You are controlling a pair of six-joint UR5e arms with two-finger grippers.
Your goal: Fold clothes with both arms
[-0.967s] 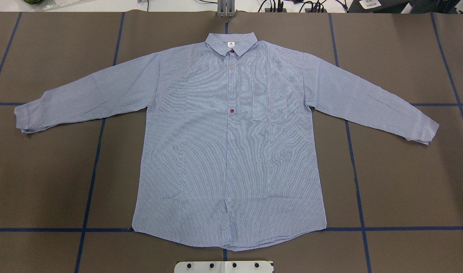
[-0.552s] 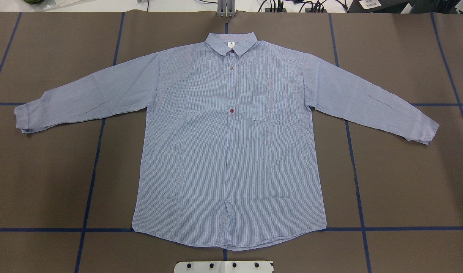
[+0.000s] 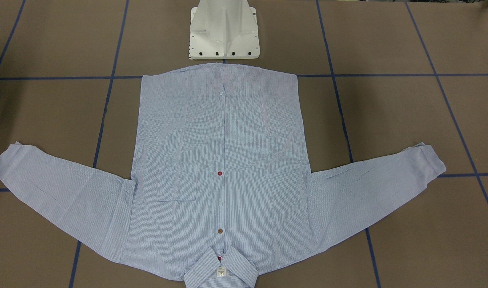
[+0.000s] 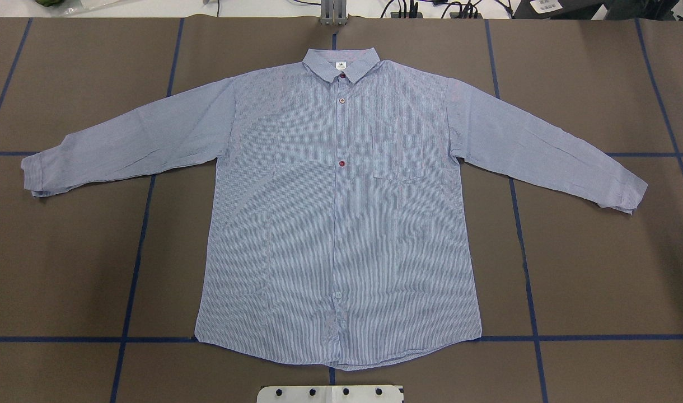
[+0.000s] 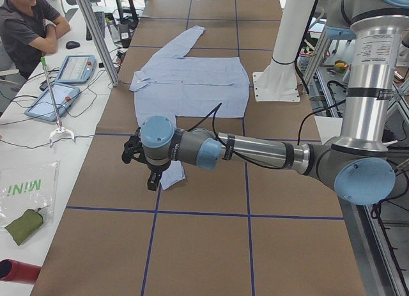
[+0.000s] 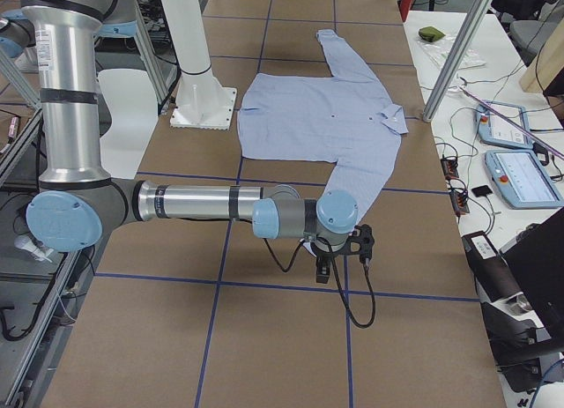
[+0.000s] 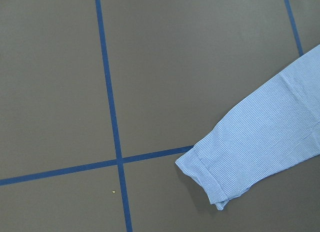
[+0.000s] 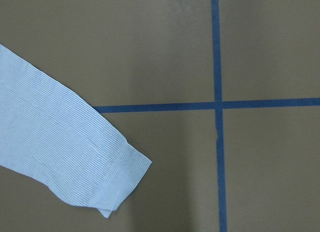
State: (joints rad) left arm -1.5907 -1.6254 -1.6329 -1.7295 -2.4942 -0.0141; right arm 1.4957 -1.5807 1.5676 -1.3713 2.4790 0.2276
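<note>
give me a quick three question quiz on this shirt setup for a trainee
1. True or false: the shirt lies spread flat, front up, with both sleeves out and unfolded.
2. Relative to the white base, the collar is at: A the nearest end, B the farthest end, C tucked under a sleeve.
3. Fill in: the chest pocket is on the robot's ____ side of the buttons.
Key: 1 true; 2 B; 3 right.

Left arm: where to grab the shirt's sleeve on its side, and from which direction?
Take the cuff, top-down at its outer end edge. It lies flat on bare table, clear of the shirt body, so the jaws likely catch no other layer.
</note>
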